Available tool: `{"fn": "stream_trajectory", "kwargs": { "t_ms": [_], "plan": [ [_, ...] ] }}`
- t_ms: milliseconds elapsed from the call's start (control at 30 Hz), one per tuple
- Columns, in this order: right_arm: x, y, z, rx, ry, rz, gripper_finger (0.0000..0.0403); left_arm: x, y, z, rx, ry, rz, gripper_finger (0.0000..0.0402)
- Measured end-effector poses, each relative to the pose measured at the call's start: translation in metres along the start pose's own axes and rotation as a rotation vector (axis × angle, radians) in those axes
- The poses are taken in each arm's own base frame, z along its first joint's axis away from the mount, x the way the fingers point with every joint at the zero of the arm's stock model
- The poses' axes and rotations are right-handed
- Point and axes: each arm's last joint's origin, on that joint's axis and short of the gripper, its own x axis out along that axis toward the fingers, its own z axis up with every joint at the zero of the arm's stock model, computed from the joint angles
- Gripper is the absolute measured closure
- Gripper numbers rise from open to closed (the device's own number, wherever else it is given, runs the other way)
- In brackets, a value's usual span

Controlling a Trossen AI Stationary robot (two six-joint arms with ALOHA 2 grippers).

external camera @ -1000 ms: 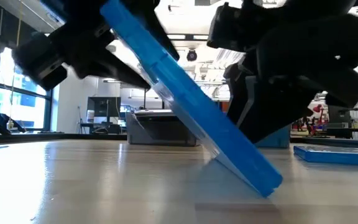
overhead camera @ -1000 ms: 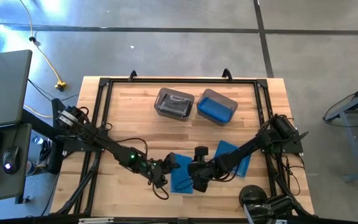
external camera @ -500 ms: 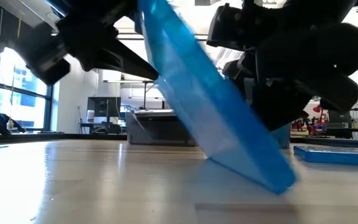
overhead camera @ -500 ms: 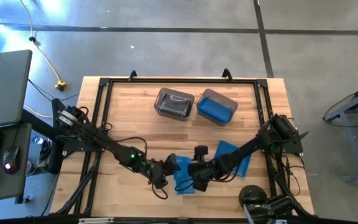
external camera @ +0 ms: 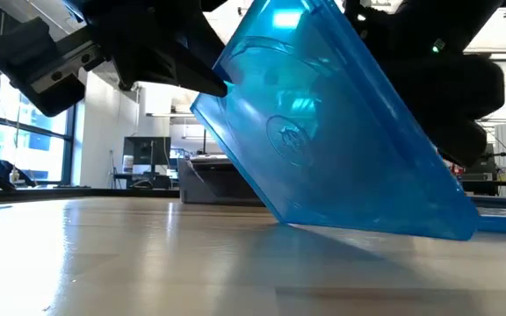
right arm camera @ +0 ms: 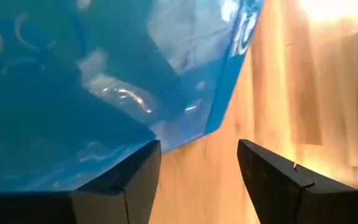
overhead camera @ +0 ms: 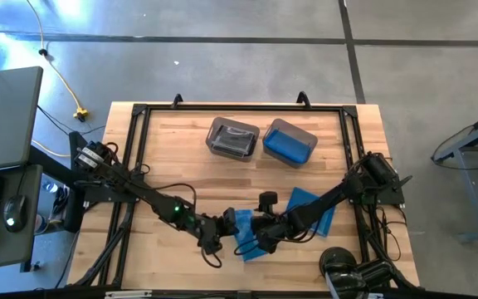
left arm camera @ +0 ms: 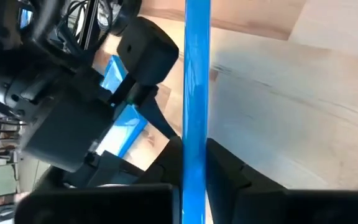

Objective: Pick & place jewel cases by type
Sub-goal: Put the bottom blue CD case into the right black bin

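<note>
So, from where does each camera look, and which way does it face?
High view: above the table, facing straight down; both arms show, meeting at the blue case.
Low view: at tabletop height, facing level across; dark arm parts above the tilted blue case.
Left wrist view: on the left arm, facing along the case's edge, which the left gripper clamps.
Right wrist view: on the right arm; right gripper open beside the case.
All four share the blue case.

Two dark jointed arms, small green indicator light, black blocky pincer [overhead camera: 231, 224] fingers
</note>
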Motion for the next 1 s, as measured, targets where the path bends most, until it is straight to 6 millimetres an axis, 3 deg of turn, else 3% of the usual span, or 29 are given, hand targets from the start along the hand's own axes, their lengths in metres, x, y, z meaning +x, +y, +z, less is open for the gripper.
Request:
{"fn": "stream_trajectory", "kwargs": {
  "t_ms": [233,400,633,833,1000],
  "plan": [
    [-0.033,-0.021,0.007,-0.009,-0.033,-0.124,0.0192,0.0,-0.002,-0.002,0.009,0.015,-0.026,0.0359],
    [-0.081,-0.044,0.009,0.0,-0.093,-0.242,0.0192,0.0,0.001,-0.002,-0.012,0.065,0.038,0.0358],
    [-0.158,-0.075,0.006,0.097,-0.261,-0.308,0.0192,0.001,0.025,-0.009,-0.041,0.211,0.321,0.0369],
    [-0.21,-0.101,-0.002,0.206,-0.412,-0.316,0.0192,0.007,0.066,-0.043,-0.073,0.262,0.49,0.0371],
    [-0.226,-0.113,-0.007,0.231,-0.451,-0.31,0.0192,0.012,0.107,-0.091,-0.084,0.243,0.476,0.0372]
  ]
}}
